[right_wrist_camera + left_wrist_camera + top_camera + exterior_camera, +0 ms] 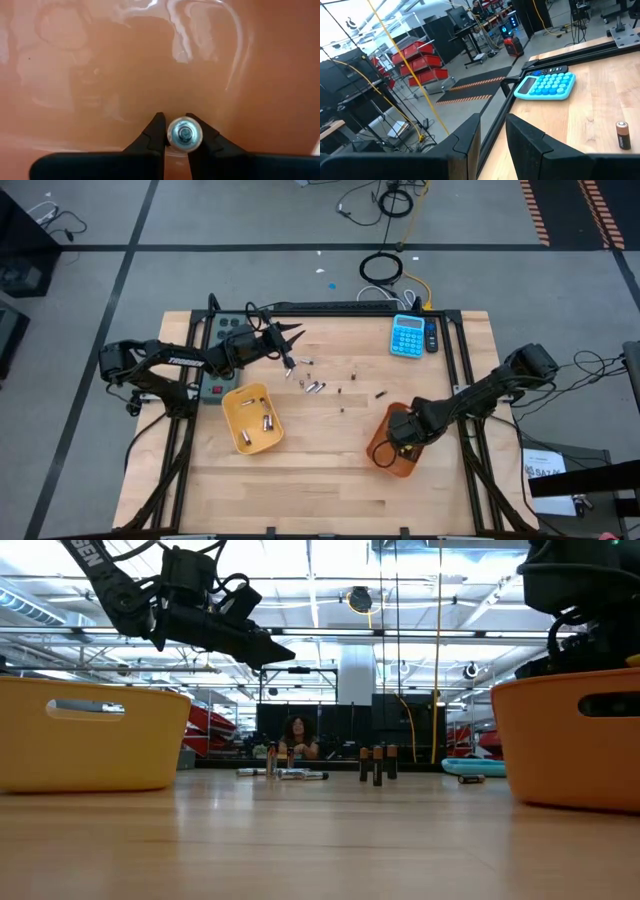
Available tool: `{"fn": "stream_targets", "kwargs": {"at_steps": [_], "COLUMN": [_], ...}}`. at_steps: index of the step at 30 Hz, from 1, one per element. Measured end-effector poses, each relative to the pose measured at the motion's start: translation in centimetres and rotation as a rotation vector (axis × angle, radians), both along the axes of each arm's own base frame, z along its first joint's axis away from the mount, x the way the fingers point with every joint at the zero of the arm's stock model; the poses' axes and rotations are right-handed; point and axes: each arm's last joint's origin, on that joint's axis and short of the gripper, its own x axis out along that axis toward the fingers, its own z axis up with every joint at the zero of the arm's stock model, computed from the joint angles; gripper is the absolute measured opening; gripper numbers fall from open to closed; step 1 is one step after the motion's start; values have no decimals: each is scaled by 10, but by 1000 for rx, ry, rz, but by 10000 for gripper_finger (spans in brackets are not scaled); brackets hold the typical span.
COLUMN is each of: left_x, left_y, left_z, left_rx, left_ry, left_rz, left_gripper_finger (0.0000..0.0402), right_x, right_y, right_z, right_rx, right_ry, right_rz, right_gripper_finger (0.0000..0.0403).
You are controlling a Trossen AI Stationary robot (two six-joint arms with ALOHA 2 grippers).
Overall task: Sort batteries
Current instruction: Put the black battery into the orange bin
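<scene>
- Batteries (313,386) lie scattered on the tabletop (330,480) between your two trays, most in a cluster near the middle back, with a few dark ones (380,393) spread toward the right.
- In the low view you see some of them standing upright (377,764) and others lying flat (290,774).
- At least four light batteries (266,420) already sit in your yellow tray (238,436) on the left.
- Your right tool (175,134) is down inside the orange tray (382,452) on the right, clenched on one battery (184,134); its silvery end faces the wrist camera, pinched between the two fingers (154,135).
- Your left tool (289,350) hangs above the tabletop just behind the battery cluster; its fingers (470,134) stand slightly apart with nothing between them, so it is released.
- From the left wrist you can see one dark battery (622,135) standing upright on the wood, apart from the tool.
- The blue calculator (408,335) rests near the back right edge of the tabletop, well apart from the batteries.
- A grey button box (222,340) sits at the back left, under your left arm.
- A person (297,737) shows in the room beyond the tabletop.
</scene>
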Motion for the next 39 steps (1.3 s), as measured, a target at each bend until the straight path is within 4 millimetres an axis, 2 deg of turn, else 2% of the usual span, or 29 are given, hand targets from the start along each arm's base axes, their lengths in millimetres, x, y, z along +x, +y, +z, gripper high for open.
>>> {"fn": "stream_targets", "kwargs": {"at_steps": [8,15,23,27,32,39], "left_x": [0,0,0,0,0,0], "left_y": [0,0,0,0,-1,-1], "left_z": [-2,-2,-4,-4,-6,-6], "left_rx": [-8,-9,-14,-18,-25,-34], "left_ry": [19,23,34,40,56,56], "left_rz": [-1,0,-1,-1,-3,-9], "left_gripper_finger": [102,102,102,102,102,102], "right_x": [7,13,36,40,43,44], "right_y": [-2,1,9,11,14,15], "right_z": [23,37,35,26,16,14], "right_rx": [-152,-149,-75,-60,-14,-10], "right_ry": [12,8,-236,-215,-174,-174], "right_rz": [22,38,86,93,100,76], "right_gripper_finger": [29,29,29,29,61,76]}}
